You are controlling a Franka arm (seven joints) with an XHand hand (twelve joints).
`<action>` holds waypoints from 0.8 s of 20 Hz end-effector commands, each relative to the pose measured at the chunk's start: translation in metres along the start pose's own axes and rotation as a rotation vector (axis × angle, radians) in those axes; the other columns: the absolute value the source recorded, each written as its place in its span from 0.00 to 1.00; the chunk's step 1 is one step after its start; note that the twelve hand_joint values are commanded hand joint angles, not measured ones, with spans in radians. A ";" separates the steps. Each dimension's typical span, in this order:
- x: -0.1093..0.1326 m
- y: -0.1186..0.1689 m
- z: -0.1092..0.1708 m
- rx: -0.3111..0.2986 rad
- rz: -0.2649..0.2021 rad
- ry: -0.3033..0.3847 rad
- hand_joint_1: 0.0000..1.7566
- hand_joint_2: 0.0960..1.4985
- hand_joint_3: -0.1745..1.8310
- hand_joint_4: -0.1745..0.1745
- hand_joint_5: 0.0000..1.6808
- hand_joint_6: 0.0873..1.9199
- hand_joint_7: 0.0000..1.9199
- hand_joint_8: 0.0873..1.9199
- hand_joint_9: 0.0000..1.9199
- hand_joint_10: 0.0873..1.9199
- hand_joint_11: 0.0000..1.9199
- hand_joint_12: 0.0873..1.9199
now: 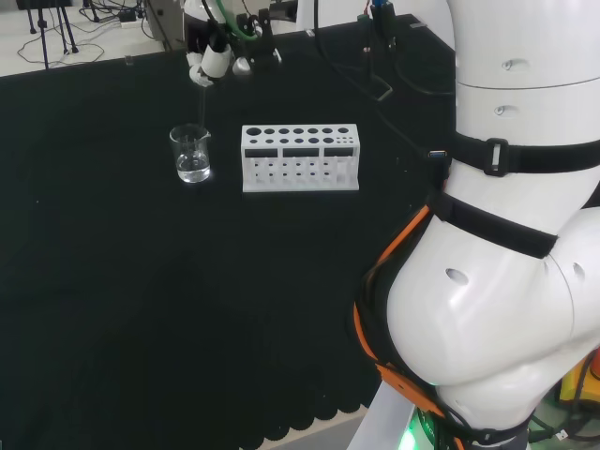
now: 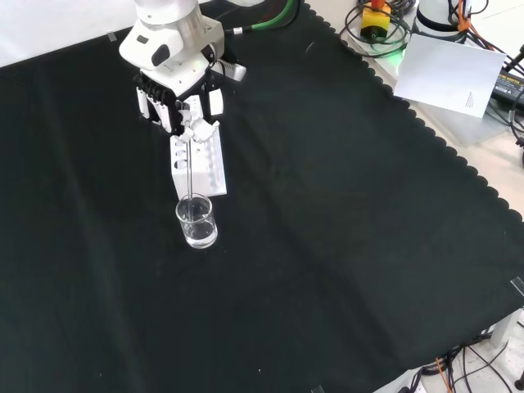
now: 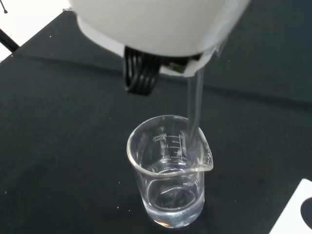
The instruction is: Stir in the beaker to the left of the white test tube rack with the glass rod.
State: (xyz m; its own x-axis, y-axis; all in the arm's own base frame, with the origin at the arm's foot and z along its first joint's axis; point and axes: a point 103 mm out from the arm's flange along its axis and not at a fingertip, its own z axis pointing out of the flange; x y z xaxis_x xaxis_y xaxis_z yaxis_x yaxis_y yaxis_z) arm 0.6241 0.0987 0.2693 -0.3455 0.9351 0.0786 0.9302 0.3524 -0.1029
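The hand (image 2: 178,97) pinched the top of the glass rod (image 2: 191,176), which hung nearly upright, its long axis vertical and lower end dipped inside the beaker (image 2: 197,222). In the head view, the beaker stood on the worktop (image 2: 327,246) just left of the white test tube rack (image 1: 300,157).

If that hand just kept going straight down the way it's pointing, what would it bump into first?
Most likely the beaker. The hand hangs above it, holding a glass rod whose lower end is already inside the rim, so the rod would probably reach the water and the bottom first. Depth is hard to judge.
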 end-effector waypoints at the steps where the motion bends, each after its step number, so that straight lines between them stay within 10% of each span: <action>1: 0.004 -0.010 0.000 0.012 0.006 -0.005 0.70 0.25 0.57 0.00 0.82 0.30 0.85 0.42 0.95 0.32 0.65 0.37; 16: 0.040 0.026 0.015 0.049 -0.044 -0.005 0.70 0.25 0.57 0.00 0.82 0.30 0.85 0.42 0.95 0.32 0.65 0.37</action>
State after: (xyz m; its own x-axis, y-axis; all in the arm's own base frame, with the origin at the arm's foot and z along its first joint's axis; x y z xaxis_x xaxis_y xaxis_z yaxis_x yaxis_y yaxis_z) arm 0.6173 0.1403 0.2622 -0.3833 0.9202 0.0791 0.9102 0.3909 -0.1366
